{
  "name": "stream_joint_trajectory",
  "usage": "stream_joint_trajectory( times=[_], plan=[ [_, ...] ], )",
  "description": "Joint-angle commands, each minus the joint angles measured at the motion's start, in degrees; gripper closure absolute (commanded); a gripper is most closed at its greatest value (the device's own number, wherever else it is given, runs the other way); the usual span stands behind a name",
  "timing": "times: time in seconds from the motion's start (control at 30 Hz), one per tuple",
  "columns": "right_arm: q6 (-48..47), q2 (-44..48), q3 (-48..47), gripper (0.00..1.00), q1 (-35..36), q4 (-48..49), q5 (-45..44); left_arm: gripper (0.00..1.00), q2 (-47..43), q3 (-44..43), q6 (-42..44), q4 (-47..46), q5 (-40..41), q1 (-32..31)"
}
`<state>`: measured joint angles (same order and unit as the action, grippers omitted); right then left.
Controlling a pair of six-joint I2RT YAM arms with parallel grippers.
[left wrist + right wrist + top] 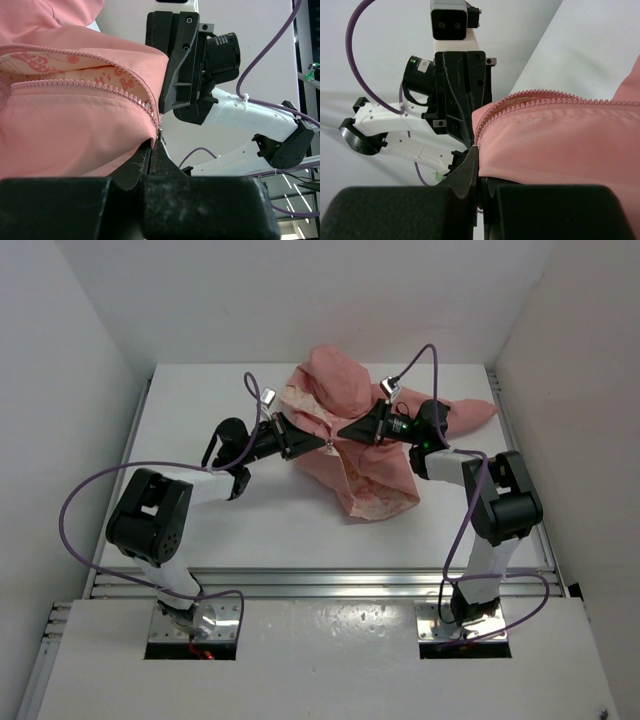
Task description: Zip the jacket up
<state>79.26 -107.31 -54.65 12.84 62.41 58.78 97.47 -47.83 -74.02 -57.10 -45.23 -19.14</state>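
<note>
Left gripper (155,147) is fully shut. Its two fingers are pinched on the very end of the zipper (95,86), where a small metal piece (159,131), probably the slider or its pull tab, sits just above the tips. Facing it almost nose to nose, the right gripper (477,162) is shut as well, clamped on the folded pink edge of the jacket (75,130) just beside that same zipper end. The two pairs of fingertips come close to touching.

Outward from the left gripper, the two rows of teeth meet only at the fingertips, then spread apart. The cream printed lining (75,67) shows in the gap between them. From the right wrist the same zipper line runs away from the fingers along the fabric, with a narrow slit of lining near them.

Beyond both grippers the jacket lies bunched on the white worktop (220,530). Most of it is on the right gripper's side, with a rounded mound that looks like the hood (340,375) at the far side.

My reading is that the task is at its start. The bottom of the zipper is gripped and braced, but hardly any length looks closed. Nearly the whole run of the slider along the teeth is left to do, and the crumpled cloth will probably need pulling taut for that.
</note>
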Motion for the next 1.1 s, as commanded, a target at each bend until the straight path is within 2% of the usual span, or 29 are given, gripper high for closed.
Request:
stream_joint_trajectory(
  times=[0.0,1.07],
  plan=[
    [-1.74,0.87,-2.04,1.0,0.69,2.54,0.54,1.0,0.26,-1.74,-0.34,-3.19,-0.03,-0.38],
    [-0.17,0.61,-0.8,1.0,1.66,3.42,1.51,1.0,0.79,-3.41,-1.92,-6.0,1.64,1.21]
  ],
)
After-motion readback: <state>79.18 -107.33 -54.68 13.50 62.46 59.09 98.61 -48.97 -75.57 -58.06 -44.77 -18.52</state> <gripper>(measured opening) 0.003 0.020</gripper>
